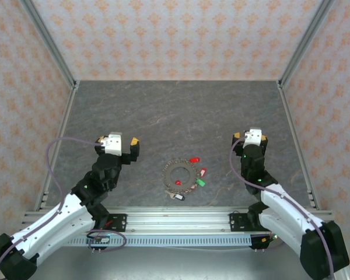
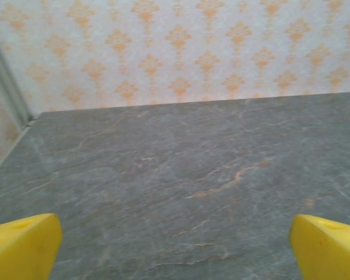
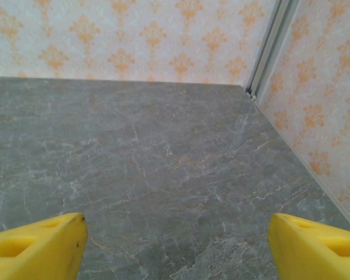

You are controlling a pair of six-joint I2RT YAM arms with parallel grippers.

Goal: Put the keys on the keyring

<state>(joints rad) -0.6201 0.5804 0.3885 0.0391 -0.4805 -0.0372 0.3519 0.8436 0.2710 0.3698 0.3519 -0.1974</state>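
The keyring [image 1: 181, 175], a grey-brown jagged ring, lies flat on the table between the two arms. Small keys lie around its right and near rim: red ones [image 1: 194, 160] [image 1: 203, 172] [image 1: 178, 182], a green one [image 1: 201, 182] and a dark one [image 1: 178, 197]. My left gripper [image 1: 116, 140] hovers left of the ring, well apart from it. In the left wrist view the left gripper [image 2: 175, 251] is open, its yellow fingertips [image 2: 20, 248] wide over bare table. My right gripper [image 1: 251, 136] is right of the ring. In the right wrist view the right gripper [image 3: 175, 251] is open and holds nothing.
The dark marbled table [image 1: 175, 111] is boxed in by patterned walls [image 1: 175, 35] with aluminium posts [image 1: 297, 46] at the back corners. An aluminium rail [image 1: 175, 219] runs along the near edge between the arm bases.
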